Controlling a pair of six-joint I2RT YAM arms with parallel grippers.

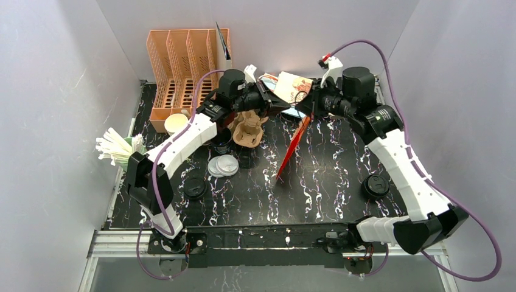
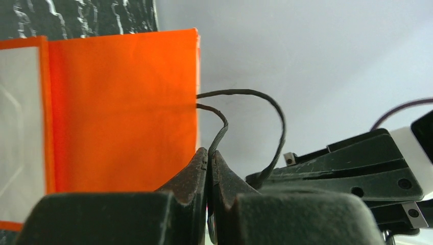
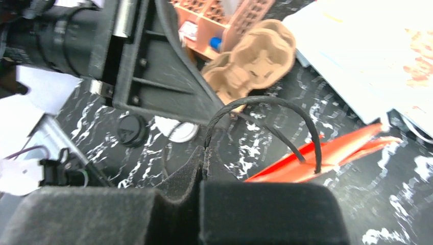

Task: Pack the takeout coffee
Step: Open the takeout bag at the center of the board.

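The takeout coffee, a small brown paper cup [image 1: 176, 123] with a white inside, stands open at the back left beside the orange rack. Neither gripper is near it. An orange-red paper bag [image 1: 294, 146] hangs flat, edge-on, between the two arms. My left gripper [image 1: 283, 105] is shut on one black cord handle [image 2: 223, 125] of the bag [image 2: 122, 107], with the cord pinched at the fingertips [image 2: 208, 153]. My right gripper [image 1: 306, 102] is shut on the other cord handle [image 3: 265, 98], which runs down to the bag [image 3: 332, 153].
A brown pulp cup carrier [image 1: 248, 128] lies under the left arm. Clear lids [image 1: 223, 165] and black lids [image 1: 195, 187] [image 1: 375, 185] lie on the black marbled table. An orange rack [image 1: 182, 67] stands at the back left, white sticks [image 1: 115, 148] at the left edge, and printed paper [image 1: 292, 87] behind the grippers.
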